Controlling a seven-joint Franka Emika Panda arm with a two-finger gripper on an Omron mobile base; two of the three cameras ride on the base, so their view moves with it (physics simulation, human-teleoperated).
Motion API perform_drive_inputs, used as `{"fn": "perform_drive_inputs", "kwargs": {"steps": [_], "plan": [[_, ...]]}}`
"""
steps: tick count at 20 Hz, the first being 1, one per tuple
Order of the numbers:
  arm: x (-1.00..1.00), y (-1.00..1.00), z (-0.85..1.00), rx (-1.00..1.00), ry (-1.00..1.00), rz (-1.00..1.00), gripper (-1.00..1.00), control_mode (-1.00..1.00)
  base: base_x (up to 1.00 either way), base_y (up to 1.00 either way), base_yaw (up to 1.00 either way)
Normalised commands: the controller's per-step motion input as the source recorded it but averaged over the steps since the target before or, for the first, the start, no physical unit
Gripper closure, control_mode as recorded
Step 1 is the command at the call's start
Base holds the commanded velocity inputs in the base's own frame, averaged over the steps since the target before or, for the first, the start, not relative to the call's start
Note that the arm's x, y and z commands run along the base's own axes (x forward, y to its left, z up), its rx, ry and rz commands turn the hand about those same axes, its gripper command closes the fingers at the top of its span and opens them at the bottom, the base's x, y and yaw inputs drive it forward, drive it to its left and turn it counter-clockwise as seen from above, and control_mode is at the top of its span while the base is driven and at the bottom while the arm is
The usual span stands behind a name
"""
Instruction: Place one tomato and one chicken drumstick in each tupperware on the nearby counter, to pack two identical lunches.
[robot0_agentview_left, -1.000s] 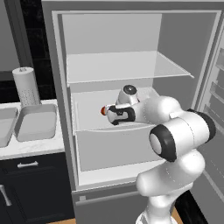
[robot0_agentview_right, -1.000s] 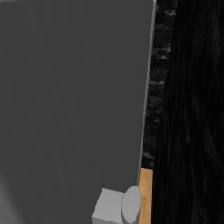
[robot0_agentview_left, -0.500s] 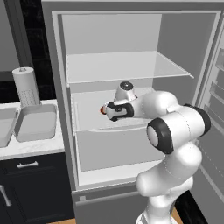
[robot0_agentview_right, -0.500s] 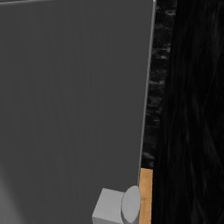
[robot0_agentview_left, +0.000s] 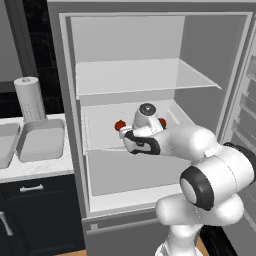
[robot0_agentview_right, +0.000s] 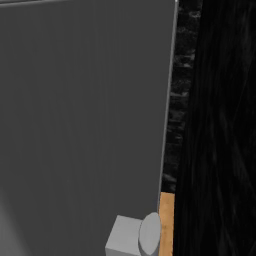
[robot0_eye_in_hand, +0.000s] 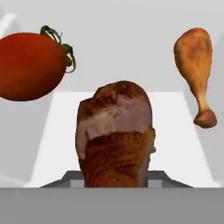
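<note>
My gripper (robot0_agentview_left: 144, 129) reaches into the open fridge over its middle shelf (robot0_agentview_left: 100, 142). In the hand view a chicken drumstick (robot0_eye_in_hand: 116, 140) sits right at my gripper (robot0_eye_in_hand: 116, 177), meaty end toward the camera, covering the fingertips; the gripper looks shut on it. A red tomato (robot0_eye_in_hand: 33, 65) lies beyond on the left, and a second drumstick (robot0_eye_in_hand: 197, 74) on the right. Red tomatoes show beside the hand at left (robot0_agentview_left: 120, 125) and right (robot0_agentview_left: 162, 122). Two light-grey tupperware tubs (robot0_agentview_left: 42, 137) (robot0_agentview_left: 5, 142) stand on the white counter (robot0_agentview_left: 35, 169) left of the fridge.
A paper-towel roll (robot0_agentview_left: 29, 97) stands behind the tubs. The fridge's left wall (robot0_agentview_left: 70, 125) rises between shelf and counter. A glass upper shelf (robot0_agentview_left: 140, 75) hangs above the hand. The open fridge door (robot0_agentview_right: 85, 125) blocks the right base view.
The hand has shifted a little lower over the middle shelf. The tomatoes and tubs have not moved.
</note>
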Motion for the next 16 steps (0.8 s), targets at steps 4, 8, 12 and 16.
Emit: {"fn": "perform_drive_inputs", "kwargs": {"steps": [4,8,12,16], "plan": [[-1.00,0.00,0.81,0.02,0.10,0.00,1.00,-1.00,0.00,0.00,0.00],[-0.96,-0.27,0.96,0.00,0.03,0.00,1.00,-1.00,0.00,0.00,0.00],[-0.98,-0.53,0.80,0.00,0.00,0.00,1.00,-1.00,0.00,0.00,0.00],[-0.98,-0.57,0.57,0.00,0.00,-0.03,1.00,-1.00,0.00,0.00,0.00]]}}
